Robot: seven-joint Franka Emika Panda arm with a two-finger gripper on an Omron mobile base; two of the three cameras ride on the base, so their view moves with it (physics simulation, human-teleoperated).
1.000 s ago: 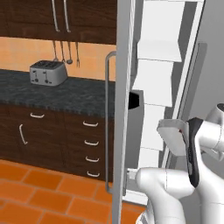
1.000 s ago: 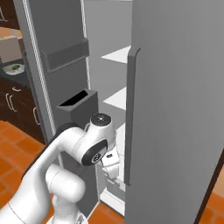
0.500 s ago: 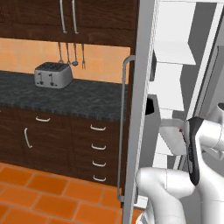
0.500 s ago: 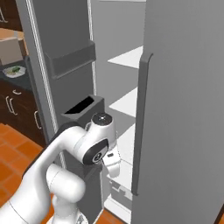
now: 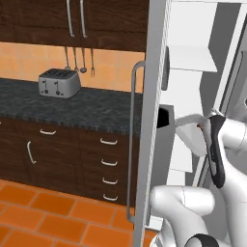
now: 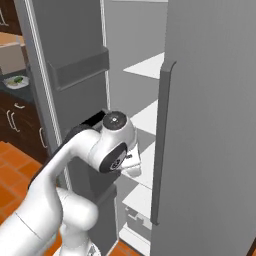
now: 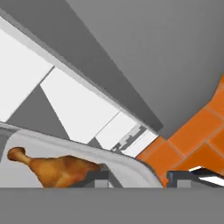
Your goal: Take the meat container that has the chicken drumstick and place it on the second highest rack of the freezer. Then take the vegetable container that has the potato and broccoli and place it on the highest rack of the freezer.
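The end effector [image 7: 135, 178] reaches into the open freezer [image 6: 210, 125], and in the hand view its two dark fingertips [image 7: 97, 178] straddle the rim of the meat container [image 7: 127, 164]. One tip sits inside the rim, the other outside it. The jaws are closed on the rim and hold the container.

The chicken drumstick [image 7: 54, 168] lies inside the meat container, just beside the inner fingertip, with its thin bone end pointing away from the tips. The container's pale rim curves past the tips, with white freezer shelves and orange floor tiles [image 7: 192, 140] beyond it.

In the left base view the white arm [image 5: 219, 149] bends into the freezer interior, and a pale grey tray shape, the meat container [image 5: 190, 135], sits at its wrist, beside a white shelf at mid height. Which rack this is cannot be told from that angle.

In the right base view the arm's wrist [image 6: 114, 145] is just in front of the white shelves [image 6: 147, 117], between the left door with its grey bins [image 6: 80, 70] and the right door with its long handle [image 6: 160, 150].

To the left, a dark surface [image 5: 72, 108] carries a toaster [image 5: 59, 83].
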